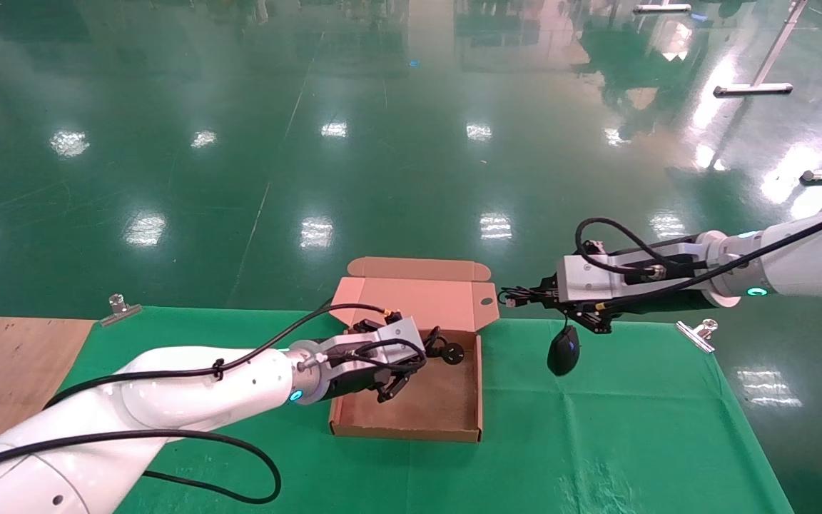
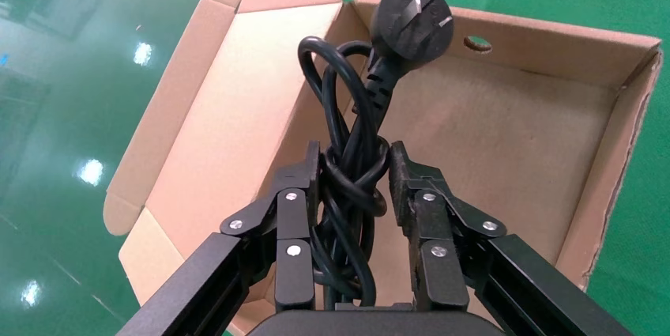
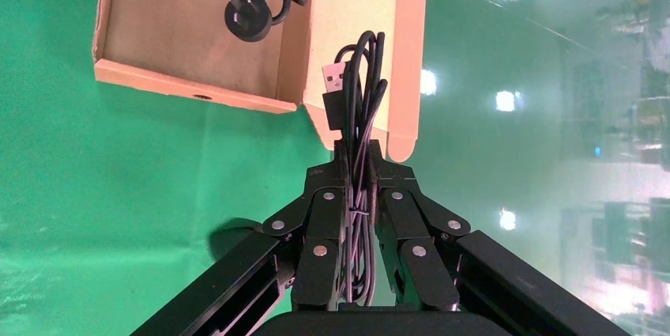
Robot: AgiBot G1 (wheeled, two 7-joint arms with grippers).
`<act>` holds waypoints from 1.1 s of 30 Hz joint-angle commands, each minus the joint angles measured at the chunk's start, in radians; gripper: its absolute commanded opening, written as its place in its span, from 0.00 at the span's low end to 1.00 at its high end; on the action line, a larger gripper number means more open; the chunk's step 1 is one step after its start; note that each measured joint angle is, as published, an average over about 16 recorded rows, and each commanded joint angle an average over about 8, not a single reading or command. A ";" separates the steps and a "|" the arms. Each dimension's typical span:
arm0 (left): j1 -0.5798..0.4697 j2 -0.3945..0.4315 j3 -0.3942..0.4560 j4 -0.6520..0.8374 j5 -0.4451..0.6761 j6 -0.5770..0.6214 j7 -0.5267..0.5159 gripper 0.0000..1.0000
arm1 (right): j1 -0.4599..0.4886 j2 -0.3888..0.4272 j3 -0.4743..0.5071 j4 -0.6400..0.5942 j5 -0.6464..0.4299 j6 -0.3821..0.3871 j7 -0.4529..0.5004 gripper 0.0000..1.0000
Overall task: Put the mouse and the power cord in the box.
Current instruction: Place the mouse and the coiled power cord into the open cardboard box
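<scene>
Both claws clamped: left claw point(image 2: 353, 174) grips power cord point(image 2: 359, 115) over box point(image 1: 479, 378); right claw point(image 3: 357, 166) dangles mouse point(image 1: 564, 353) by cable.

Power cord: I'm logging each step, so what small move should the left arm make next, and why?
Probably open the left claw and let go. It is shut on the power cord, with the plug head already inside the box. The right claw holds the mouse by its cable, out beside the box.

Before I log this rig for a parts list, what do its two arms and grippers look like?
Both arms have glossy white shells, a glowing cyan ring at the wrist, silver-grey wrist blocks and loose black cables. The left gripper and right gripper are black linkage jaws with silver pivot screws.
</scene>
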 commanded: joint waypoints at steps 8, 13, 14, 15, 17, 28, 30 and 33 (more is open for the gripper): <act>-0.018 -0.002 0.066 -0.007 -0.065 -0.012 -0.016 1.00 | 0.008 -0.009 0.001 0.003 0.002 -0.036 0.004 0.00; -0.041 -0.013 0.061 0.005 -0.129 0.011 0.017 1.00 | 0.023 -0.027 -0.001 0.006 -0.002 -0.102 0.009 0.00; -0.045 -0.019 0.055 0.011 -0.144 0.021 0.030 1.00 | 0.027 -0.033 -0.002 0.007 -0.003 -0.114 0.011 0.00; -0.049 -0.027 0.047 0.016 -0.160 0.033 0.045 1.00 | 0.031 -0.039 -0.003 0.009 -0.005 -0.124 0.013 0.00; -0.053 -0.055 0.024 0.024 -0.198 0.067 0.077 1.00 | 0.039 -0.053 -0.005 0.012 -0.007 -0.138 0.018 0.00; 0.008 -0.345 -0.135 -0.058 -0.413 0.271 0.251 1.00 | 0.062 -0.159 -0.021 0.071 -0.022 -0.141 0.076 0.00; 0.030 -0.398 -0.154 -0.084 -0.437 0.288 0.263 1.00 | 0.044 -0.171 -0.030 0.119 -0.019 -0.133 0.104 0.00; 0.067 -0.471 -0.174 -0.123 -0.465 0.301 0.271 1.00 | 0.001 -0.181 -0.059 0.223 -0.007 -0.114 0.164 0.00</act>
